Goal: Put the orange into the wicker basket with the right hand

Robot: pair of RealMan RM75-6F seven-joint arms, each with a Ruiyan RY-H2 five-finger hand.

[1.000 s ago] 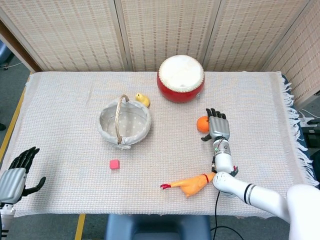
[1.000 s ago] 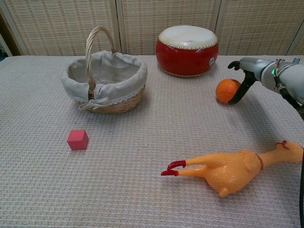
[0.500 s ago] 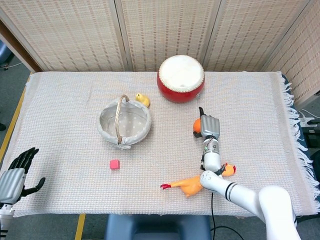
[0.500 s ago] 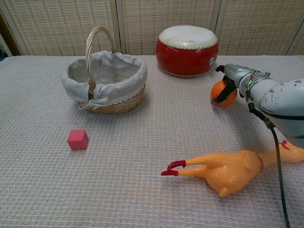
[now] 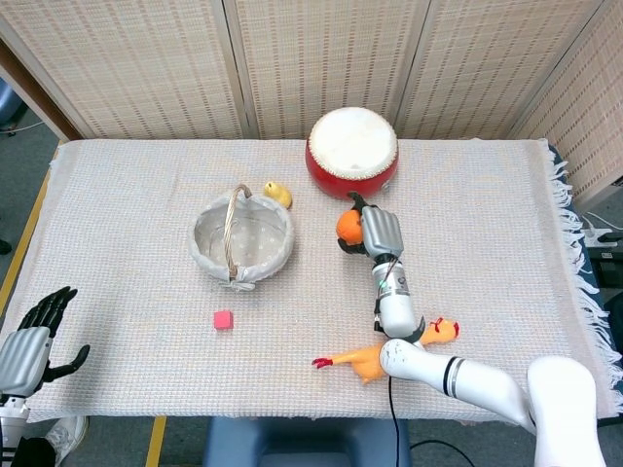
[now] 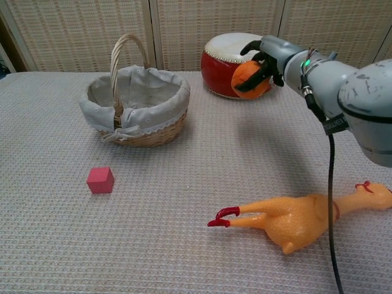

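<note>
Head view. Right hand curled round the orange, fruit carried on the hand's basket-facing side, clear of the cloth. Basket well off to that same side, open top up, handle arched across the mouth; drum just beyond the hand; rubber chicken back along the forearm, near the elbow; pink cube in front of the basket, nearer the table's front edge. Left hand parked off the table's corner, holding nothing, fingers loosely apart, far from the work. Grasp probably kept sideways so the fruit leads toward the basket and can be dropped over the rim.

Compared with a second earlier: hand then beside the orange on the cloth, farther from the basket; half a second ago closed on it; now lifted and carried part of the way across.

Chest view. Right hand raised in front of the drum, fingers wrapped over the orange, thumb beneath. Basket well apart; chicken below the arm; cube far off in front of the basket. Earlier, orange low on the table; now up at drum height.
</note>
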